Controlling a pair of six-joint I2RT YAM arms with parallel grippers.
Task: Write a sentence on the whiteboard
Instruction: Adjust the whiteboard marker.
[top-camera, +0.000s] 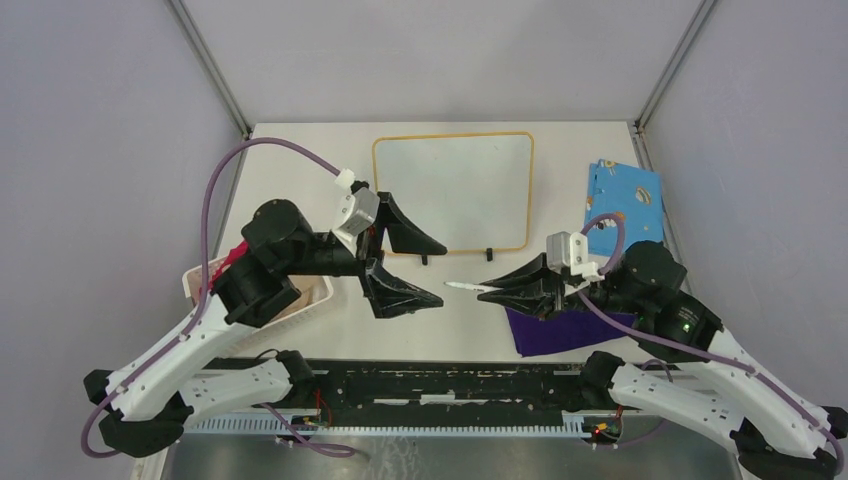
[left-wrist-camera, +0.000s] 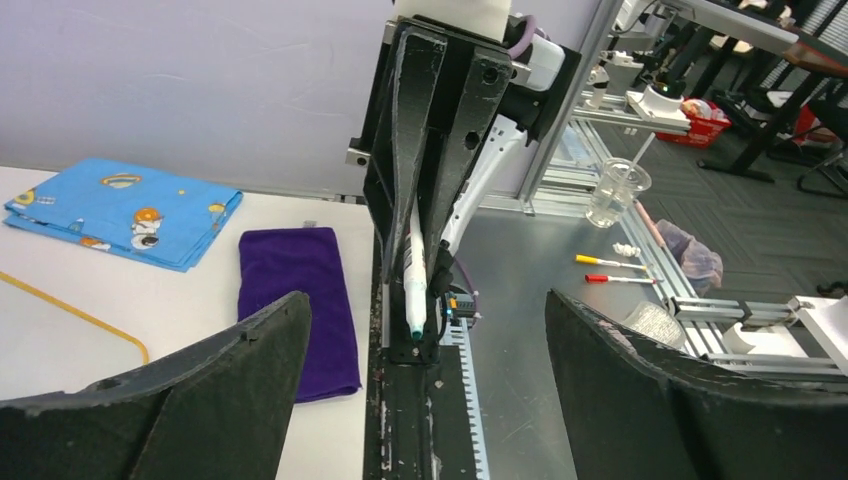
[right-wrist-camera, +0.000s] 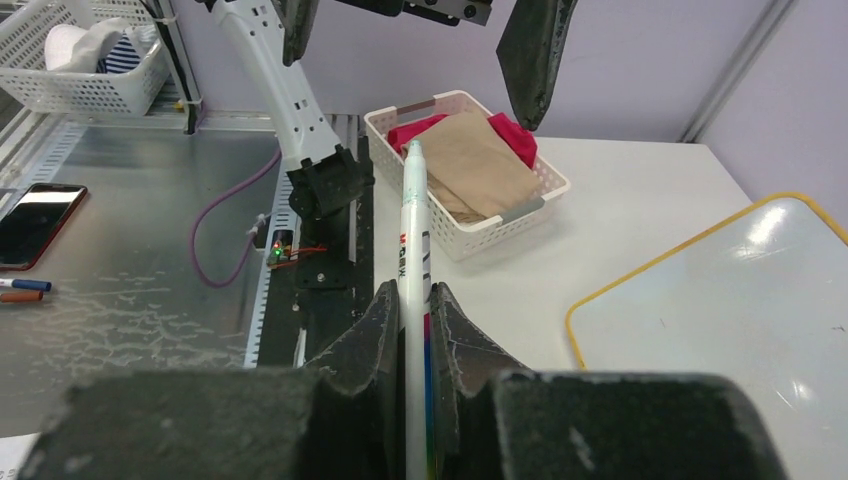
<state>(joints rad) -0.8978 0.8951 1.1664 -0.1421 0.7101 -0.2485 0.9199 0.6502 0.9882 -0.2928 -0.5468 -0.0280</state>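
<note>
Purple cloth (top-camera: 560, 335) lies at the tabletop's near right, under my right arm, which reaches high and nearly level toward the middle. The right gripper (top-camera: 487, 288) pinches a white marker (top-camera: 462, 287) along its barrel, with the tip pointing left at the other arm. My left gripper (top-camera: 442, 273) faces it, jaws spread wide and empty, wrist rolled sideways, elbow over the white basket (top-camera: 318, 292) at the near left edge.

I judge the step to be uncapping or handing over the marker. I cannot tell whether a cap is on. To do it well I'd hold the right pinch steady, line the left jaws squarely around the marker's end, then close gently.

Beyond both arms, the whiteboard (top-camera: 455, 185) lies flat by the far edge, middle, with no writing showing. A blue patterned cloth (top-camera: 622, 195) sits toward the far right corner.
</note>
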